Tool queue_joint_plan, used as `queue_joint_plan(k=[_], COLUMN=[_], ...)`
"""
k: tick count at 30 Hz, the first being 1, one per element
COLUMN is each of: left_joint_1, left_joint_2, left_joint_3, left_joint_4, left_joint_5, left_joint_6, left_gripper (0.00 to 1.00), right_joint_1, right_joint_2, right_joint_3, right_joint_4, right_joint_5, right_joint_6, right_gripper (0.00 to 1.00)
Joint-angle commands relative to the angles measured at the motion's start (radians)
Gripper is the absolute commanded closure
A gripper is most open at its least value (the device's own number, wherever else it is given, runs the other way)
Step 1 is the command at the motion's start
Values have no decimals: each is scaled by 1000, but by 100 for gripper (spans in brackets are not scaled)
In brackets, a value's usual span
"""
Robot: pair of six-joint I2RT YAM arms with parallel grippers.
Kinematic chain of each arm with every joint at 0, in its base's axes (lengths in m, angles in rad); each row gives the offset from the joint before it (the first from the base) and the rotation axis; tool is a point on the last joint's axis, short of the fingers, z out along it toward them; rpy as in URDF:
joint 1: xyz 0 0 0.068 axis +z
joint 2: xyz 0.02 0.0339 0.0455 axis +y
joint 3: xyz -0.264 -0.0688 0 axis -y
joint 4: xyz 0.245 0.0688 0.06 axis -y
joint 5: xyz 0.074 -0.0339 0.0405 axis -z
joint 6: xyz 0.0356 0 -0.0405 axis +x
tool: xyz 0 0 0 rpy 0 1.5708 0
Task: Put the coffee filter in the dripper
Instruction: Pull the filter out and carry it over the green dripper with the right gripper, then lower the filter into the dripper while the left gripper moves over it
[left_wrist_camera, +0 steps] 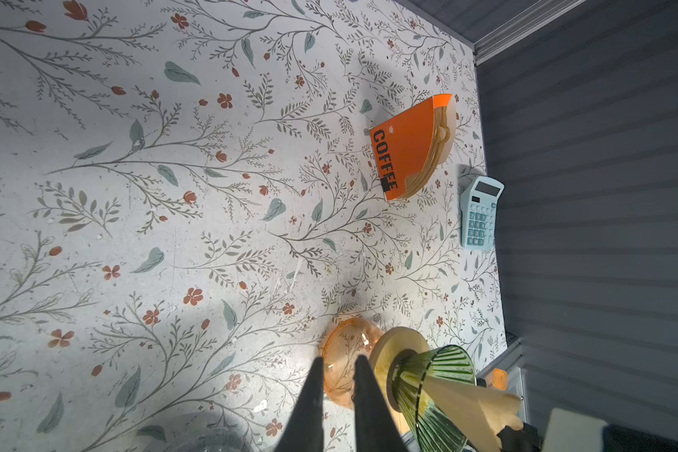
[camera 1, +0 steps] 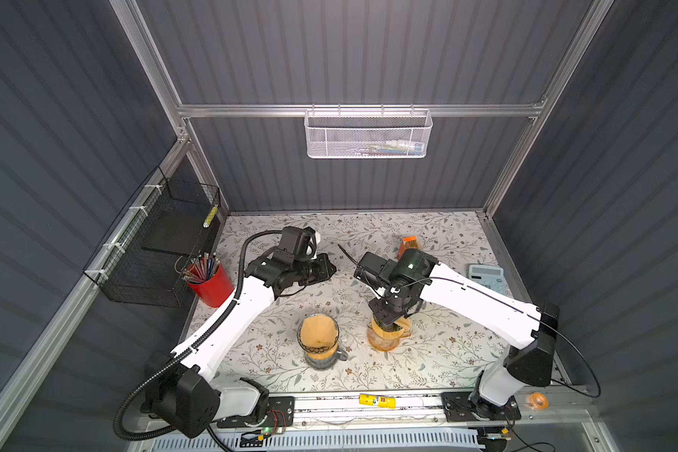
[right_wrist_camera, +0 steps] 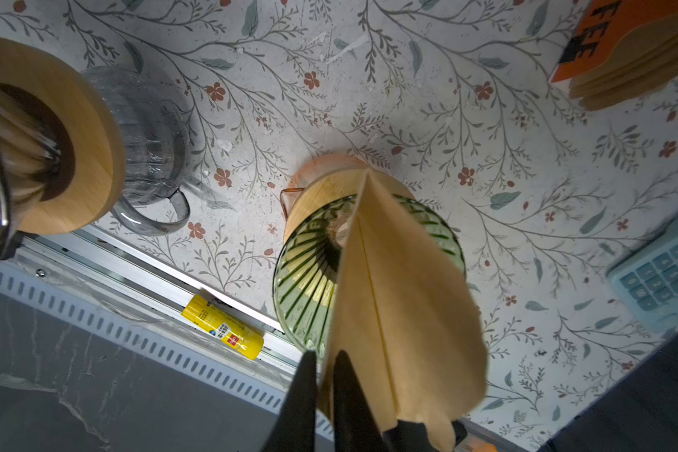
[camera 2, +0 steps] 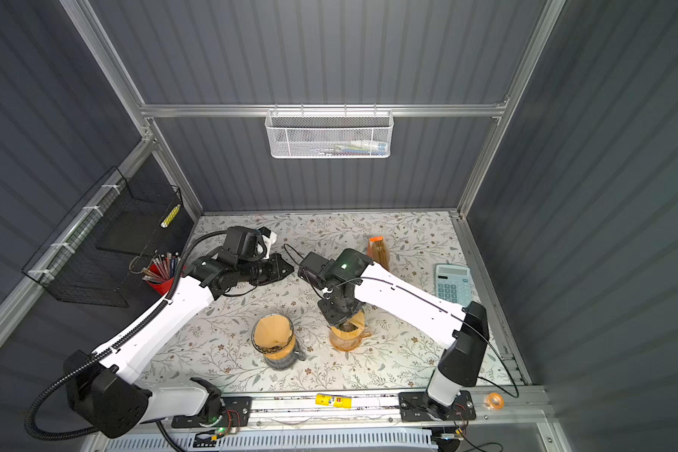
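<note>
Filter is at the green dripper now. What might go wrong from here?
1. The filter is folded flat, tip-down at the dripper. If it is released like this, it may lean over the rim or fall out rather than seat as a cone.
2. The right gripper pinches it by one edge, off-centre. Pushing down could crumple the paper or shift the dripper on the carafe.

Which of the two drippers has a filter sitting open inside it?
The dripper on the grey jug, nearer the left arm: its filter lines the cone. The green dripper only has a folded filter's tip in it, held by the right gripper.
</note>
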Motion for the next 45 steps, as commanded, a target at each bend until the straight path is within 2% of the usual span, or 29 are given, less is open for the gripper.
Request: queue_joint_plan(k=[1,13,16,21,25,31,38,45], left_joint_1=[4,-16,-71,-216,-304,-430,-542,-563], left_joint_2=[-22,-7,-1,38,56,119,228,240], left_joint_3=[1,82,125,188,189,270,354,333], left_joint_4=[-8,-83,-139,-224,-207,-203,-222,-230], left_joint_5=[8,116,95,25,19,-8,-29,-53], left_joint_6=[16,90,111,110,50,-7,-28,-52], left_gripper=[83,82,82,82,82,83,84,85], right_joint_1=[5,-1,-22,-83,-193,-316,-370,-376], right_joint_2=[6,-44,-85,-181,-304,-451,-471,-441], right_joint_3=[32,73,58,-15,-142,-349,-452,-465], right_joint_4=[1,-5,16,77,162,335,451,478], right_joint_5=[2,16,1,-35,-106,-203,-290,-308], right_joint_6=[10,27,37,44,42,16,-7,-28], right_gripper=[78,72,72,71,71,72,73,77])
